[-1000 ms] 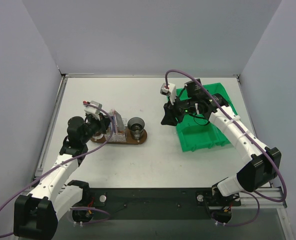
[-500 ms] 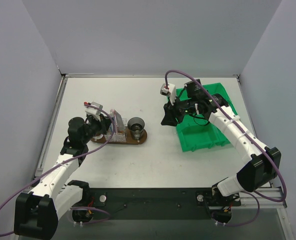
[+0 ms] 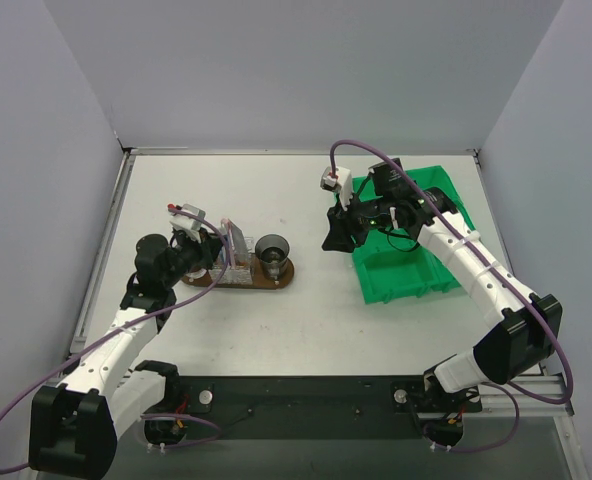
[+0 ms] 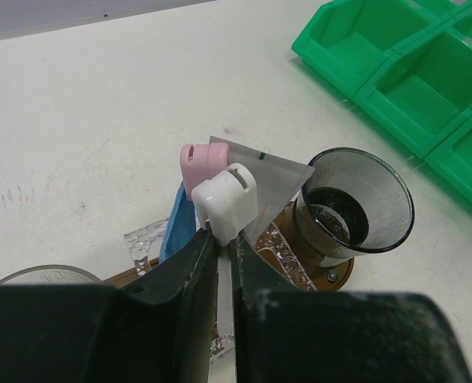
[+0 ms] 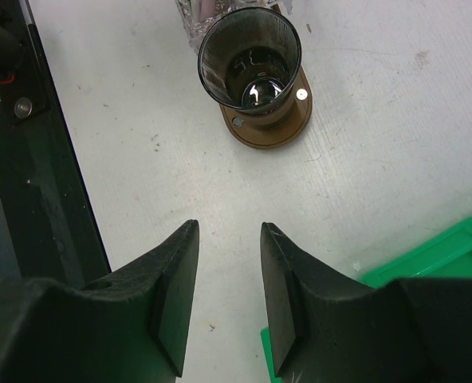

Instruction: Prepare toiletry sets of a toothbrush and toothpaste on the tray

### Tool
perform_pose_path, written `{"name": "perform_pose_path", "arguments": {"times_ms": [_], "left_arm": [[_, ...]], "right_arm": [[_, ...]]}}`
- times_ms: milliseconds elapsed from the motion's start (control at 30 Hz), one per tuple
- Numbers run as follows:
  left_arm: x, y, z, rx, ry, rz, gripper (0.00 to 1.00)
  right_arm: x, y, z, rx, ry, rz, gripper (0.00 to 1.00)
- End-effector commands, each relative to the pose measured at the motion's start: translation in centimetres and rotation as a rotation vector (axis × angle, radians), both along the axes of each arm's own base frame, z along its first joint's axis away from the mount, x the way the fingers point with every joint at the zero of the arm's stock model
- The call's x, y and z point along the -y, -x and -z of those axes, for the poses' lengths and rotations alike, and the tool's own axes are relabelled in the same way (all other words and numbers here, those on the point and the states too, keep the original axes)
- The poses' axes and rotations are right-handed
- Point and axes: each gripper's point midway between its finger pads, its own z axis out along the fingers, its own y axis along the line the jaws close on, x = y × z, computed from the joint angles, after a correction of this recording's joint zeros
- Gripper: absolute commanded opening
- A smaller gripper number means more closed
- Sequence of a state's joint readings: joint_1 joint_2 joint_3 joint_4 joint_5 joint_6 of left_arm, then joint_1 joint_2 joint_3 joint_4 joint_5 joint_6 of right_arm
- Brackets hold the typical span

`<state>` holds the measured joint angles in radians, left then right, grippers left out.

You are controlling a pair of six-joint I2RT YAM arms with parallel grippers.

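Observation:
My left gripper [image 4: 222, 243] is shut on a white toothbrush [image 4: 225, 204], whose blocky head sticks up past the fingertips. A second, pink toothbrush [image 4: 198, 162] and a blue toothpaste tube [image 4: 177, 227] stand just behind it, inside a clear faceted cup [image 4: 144, 242] on the brown tray [image 4: 337, 276]. From above, the left gripper [image 3: 211, 252] is at the tray's [image 3: 276, 283] left half. My right gripper [image 5: 228, 227] is open and holds nothing. It hangs over bare table between the tray and the green bin, and shows in the top view [image 3: 336, 238] too.
A dark smoky cup [image 4: 355, 206] stands on the tray's right end [image 5: 269, 133]. A flat silvery tube end [image 4: 277, 172] leans between it and the toothbrushes. The green sectioned bin [image 3: 408, 262] sits at the right, under the right arm. Walls close in the table.
The left wrist has barely moved, still gripping the toothbrush. The right arm has not moved.

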<state>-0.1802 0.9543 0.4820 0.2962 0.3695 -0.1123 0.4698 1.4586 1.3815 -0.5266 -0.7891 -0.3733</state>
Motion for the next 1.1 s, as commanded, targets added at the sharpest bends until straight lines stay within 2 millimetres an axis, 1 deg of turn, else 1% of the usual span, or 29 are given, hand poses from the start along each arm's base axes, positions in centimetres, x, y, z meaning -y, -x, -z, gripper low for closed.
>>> {"name": "perform_pose_path", "arguments": {"times_ms": [0, 200, 300, 467, 600, 633, 733, 833, 867, 900, 1000, 1067], "left_arm": [[0.2, -0.2, -0.8, 0.028, 0.002, 0.023, 0.21], [0.1, -0.2, -0.7, 0.026, 0.001, 0.025, 0.32], [0.2, -0.1, -0.8, 0.026, 0.003, 0.028, 0.35], [0.0, -0.2, -0.9, 0.028, 0.003, 0.023, 0.35], [-0.3, -0.1, -1.3, 0.034, 0.009, 0.016, 0.37], [-0.4, -0.1, -1.7, 0.039, 0.012, 0.016, 0.38], [-0.6, 0.0, -2.0, 0.037, 0.014, 0.014, 0.4], [-0.5, 0.1, -2.6, 0.046, 0.018, 0.017, 0.45], [-0.6, 0.1, -2.6, 0.04, 0.017, 0.017, 0.49], [-0.6, 0.1, -3.0, 0.044, 0.018, 0.017, 0.51], [-0.6, 0.2, -3.6, 0.046, 0.018, 0.017, 0.53], [-0.7, 0.3, -3.6, 0.033, 0.013, 0.018, 0.54]], "right_arm": [[-0.1, -0.2, -0.5, 0.031, -0.02, -0.023, 0.33], [0.0, -0.1, -0.4, 0.028, -0.019, -0.021, 0.33], [0.1, -0.2, -0.3, 0.026, -0.018, -0.02, 0.33], [0.2, -0.2, -0.1, 0.024, -0.017, -0.019, 0.33], [0.2, -0.2, -0.2, 0.025, -0.019, -0.018, 0.33], [0.2, -0.3, -0.2, 0.025, -0.019, -0.018, 0.33], [0.1, -0.2, -0.1, 0.02, -0.02, -0.019, 0.33], [0.0, -0.3, -0.1, 0.017, -0.022, -0.02, 0.33], [0.0, -0.3, -0.1, 0.016, -0.021, -0.02, 0.33], [0.0, -0.4, -0.2, 0.02, -0.023, -0.02, 0.33], [0.0, -0.3, -0.2, 0.021, -0.023, -0.021, 0.33], [0.0, -0.3, -0.2, 0.019, -0.023, -0.022, 0.33]]}}
